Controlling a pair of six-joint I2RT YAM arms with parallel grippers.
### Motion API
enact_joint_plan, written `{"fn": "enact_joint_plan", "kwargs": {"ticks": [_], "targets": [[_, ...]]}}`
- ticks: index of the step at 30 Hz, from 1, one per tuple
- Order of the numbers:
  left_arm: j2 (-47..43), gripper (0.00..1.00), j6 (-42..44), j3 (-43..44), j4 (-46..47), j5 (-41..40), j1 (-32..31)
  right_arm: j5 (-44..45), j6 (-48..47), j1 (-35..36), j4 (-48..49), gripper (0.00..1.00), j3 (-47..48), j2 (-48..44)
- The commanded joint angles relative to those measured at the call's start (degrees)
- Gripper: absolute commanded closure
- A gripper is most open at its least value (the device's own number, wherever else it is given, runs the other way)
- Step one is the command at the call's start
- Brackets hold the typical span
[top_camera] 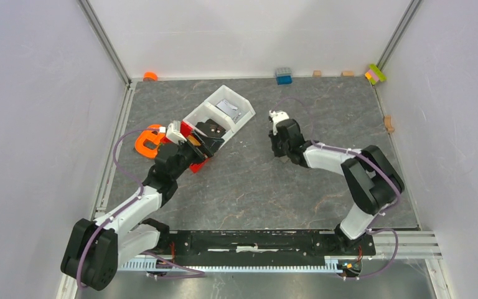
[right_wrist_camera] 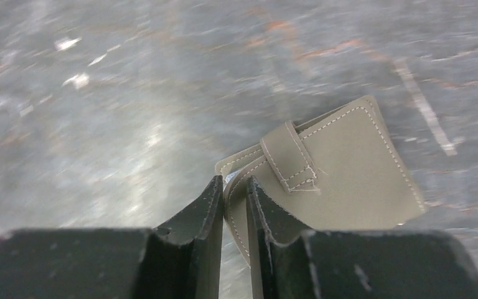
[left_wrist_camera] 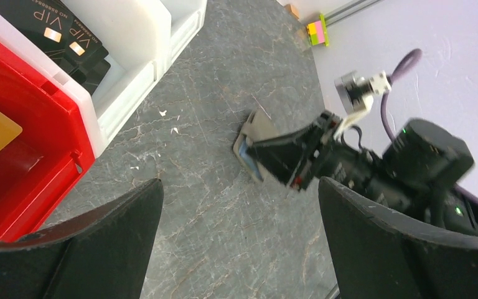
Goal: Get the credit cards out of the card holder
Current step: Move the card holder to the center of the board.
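My right hand (right_wrist_camera: pixel 234 202) was pinching the near corner of the card holder (right_wrist_camera: pixel 348 174), which was moving with the hand, just ahead of the fingers. Judged light, soft and floppy: grip a flap edge, not the strap (right_wrist_camera: pixel 289 159). Its long axis ran forward and rightward from the hand. My left hand (left_wrist_camera: pixel 239 187) stood spread

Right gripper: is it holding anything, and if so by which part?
The right gripper pinches the card holder by the edge of one flap, near a corner, with its jaws closed on it. The left gripper holds nothing.
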Motion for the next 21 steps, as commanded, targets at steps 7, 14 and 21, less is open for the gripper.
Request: {"fn": "enact_joint_plan", "kwargs": {"ticks": [7,14,21], "targets": [[3.7,0.0,2.3,4.1,0.3,2.4,-0.8,-3.1,1.9,11.5,7.4,0.34,-13.1,-17.3],[11.9,0.01,9.5,12.7,-8.6,1.8,-7.1,6.6,7.4,11.5,8.1,0.02,-18.3,-25.8],[20.1,0.04,13.0,18.7,-12.7,2.4,-11.1,14.9,16.1,9.2,5.4,0.02,-20.7,-28.8]]}}
